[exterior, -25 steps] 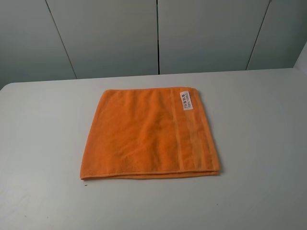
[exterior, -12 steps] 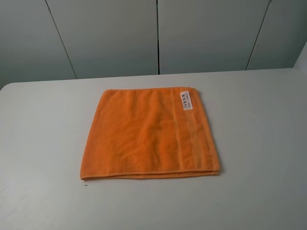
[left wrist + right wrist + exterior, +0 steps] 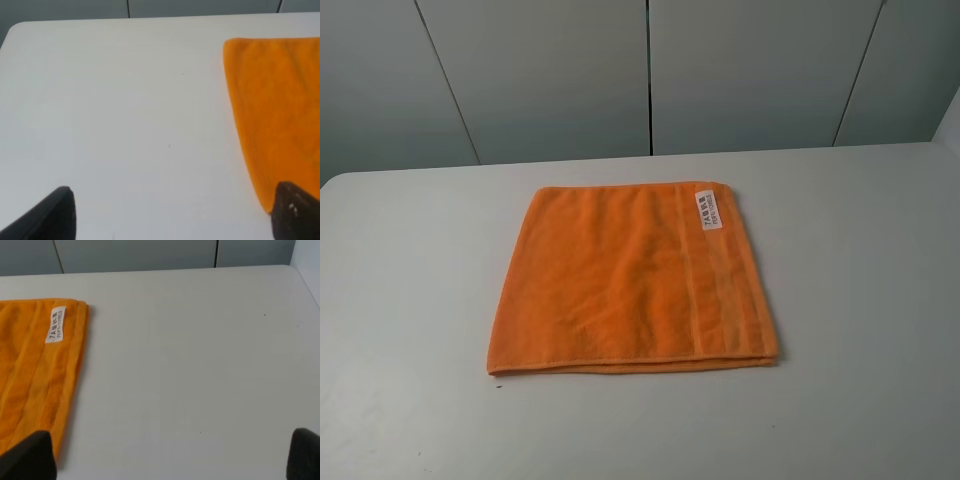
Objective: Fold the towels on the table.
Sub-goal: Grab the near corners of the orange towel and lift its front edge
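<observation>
Now, nearest you, the left hand (image 3: 175, 215) and right hand (image 3: 167, 455) both stand wide and empty over the white bench (image 3: 860, 300), one off each side of the orange towel (image 3: 630, 280). The towel lies flat mid-bench. Its near edge looks doubled, so pinching one layer alone would likely drag or bunch it. At the far right corner, a white label (image 3: 708, 210) seems to read "PERFECT TOWELS".
</observation>
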Controlling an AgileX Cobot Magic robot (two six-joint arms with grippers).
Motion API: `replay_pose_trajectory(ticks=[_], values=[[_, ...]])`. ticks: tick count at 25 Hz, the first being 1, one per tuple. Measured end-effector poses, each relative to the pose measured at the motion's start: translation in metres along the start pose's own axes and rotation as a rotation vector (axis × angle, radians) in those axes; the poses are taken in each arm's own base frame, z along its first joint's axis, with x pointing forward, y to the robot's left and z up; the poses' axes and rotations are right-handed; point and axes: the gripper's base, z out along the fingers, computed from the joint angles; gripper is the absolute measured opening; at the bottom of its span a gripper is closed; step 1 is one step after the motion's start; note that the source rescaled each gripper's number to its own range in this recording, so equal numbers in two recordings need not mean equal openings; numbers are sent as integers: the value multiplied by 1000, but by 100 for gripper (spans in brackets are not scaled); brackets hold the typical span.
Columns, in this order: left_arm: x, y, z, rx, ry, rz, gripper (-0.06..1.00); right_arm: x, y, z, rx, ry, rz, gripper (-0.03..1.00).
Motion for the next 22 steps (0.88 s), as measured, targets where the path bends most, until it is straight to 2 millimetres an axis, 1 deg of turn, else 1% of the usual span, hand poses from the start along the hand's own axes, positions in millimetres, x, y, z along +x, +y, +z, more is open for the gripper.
replay_pose_trajectory(ticks=[4, 6, 8, 11, 13, 15, 18, 20, 22], values=[[0, 0, 1, -4, 6, -2, 100, 0, 0, 0, 0, 0, 0, 100], [-4, 0, 6, 3, 31, -5, 100, 0, 0, 0, 0, 0, -2, 100], [-14, -3, 9, 24, 19, -19, 100, 0, 0, 0, 0, -2, -2, 100], [-34, -10, 22, 94, -28, -14, 100, 0, 0, 0, 0, -2, -2, 100], [-47, -13, 38, 128, -22, 23, 100, -2, 0, 1, 0, 5, -4, 100], [-59, -16, 55, 156, 11, 50, 100, -8, 0, 4, -2, 21, -37, 99], [-77, -21, 84, 203, 88, 94, 100, -27, 4, 13, -49, -25, -131, 98], [-86, -23, 107, 235, 156, 136, 100, -41, 11, 23, -128, -47, -167, 99], [-95, -24, 127, 257, 214, 190, 100, -52, 16, 44, -188, 4, -218, 99]])
